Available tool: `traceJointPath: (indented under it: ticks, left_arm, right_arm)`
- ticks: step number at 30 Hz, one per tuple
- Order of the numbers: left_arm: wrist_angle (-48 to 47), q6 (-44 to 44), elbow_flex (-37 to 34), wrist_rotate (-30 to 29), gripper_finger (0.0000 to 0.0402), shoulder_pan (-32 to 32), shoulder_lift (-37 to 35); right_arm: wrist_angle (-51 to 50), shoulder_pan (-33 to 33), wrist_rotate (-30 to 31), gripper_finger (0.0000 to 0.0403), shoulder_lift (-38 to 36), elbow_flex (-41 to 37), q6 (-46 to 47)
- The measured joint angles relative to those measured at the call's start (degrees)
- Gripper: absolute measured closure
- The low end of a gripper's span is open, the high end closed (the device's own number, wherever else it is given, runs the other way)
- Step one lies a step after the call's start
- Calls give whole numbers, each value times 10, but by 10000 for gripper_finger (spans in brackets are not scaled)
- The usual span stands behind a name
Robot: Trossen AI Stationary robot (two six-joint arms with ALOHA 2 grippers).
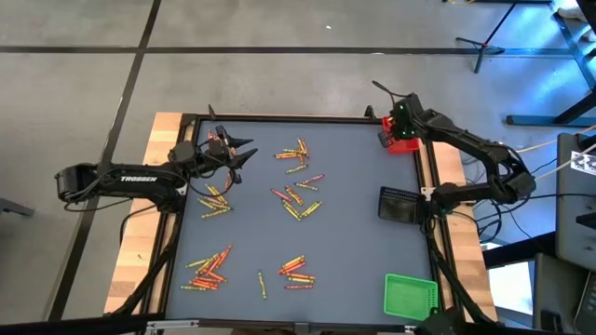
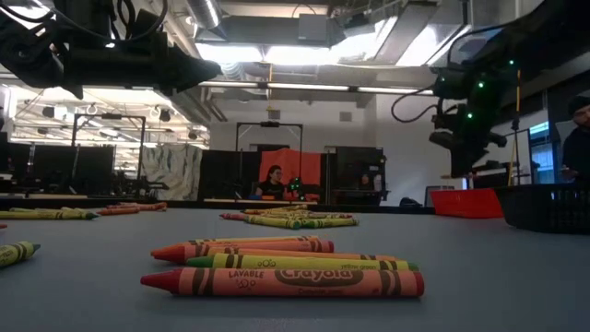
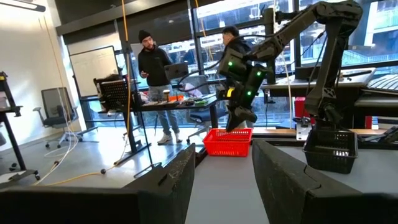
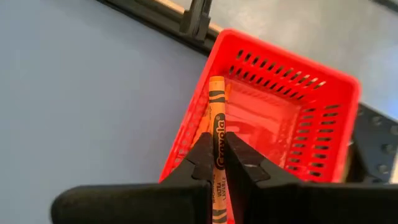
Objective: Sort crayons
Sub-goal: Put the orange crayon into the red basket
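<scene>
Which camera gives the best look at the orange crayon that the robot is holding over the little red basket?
The right wrist view: the right gripper is shut on the orange paper-wrapped crayon, close up, above the red plastic mesh basket. The high, low and left wrist views show that gripper at the basket, but the crayon cannot be made out.

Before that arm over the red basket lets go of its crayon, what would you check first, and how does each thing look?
1. Crayon held: ok. The right gripper is shut on an orange crayon.
2. Crayon above the target: ok. In the right wrist view it hangs over the red tray, its tip inside the rim.
3. Tray ready: ok. It sits upright at the table's far right corner.
4. Tray contents: cannot tell; the crayon hides part of the floor.
5. Left gripper out of the way: ok. It is open over the table's far left, apart from the tray.
6. More to sort: ok. Crayon clusters lie on the mat.
</scene>
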Motion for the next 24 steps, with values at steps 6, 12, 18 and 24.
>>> traceJointPath:
  ticks: [6, 12, 18, 24]
  left_arm:
    - [0, 0, 0, 0, 257, 0, 0]
    - [0, 0, 0, 0, 257, 0, 0]
    - [0, 0, 0, 0, 257, 0, 0]
    - [0, -1, 0, 0, 257, 0, 0]
  right_arm:
    - [23, -1, -3, 385, 5, -4, 13]
    - [22, -1, 15, 380, 30, -4, 4]
    - [29, 8, 43, 329, 54, -4, 0]
    - [19, 8, 44, 285, 54, 9, -16]
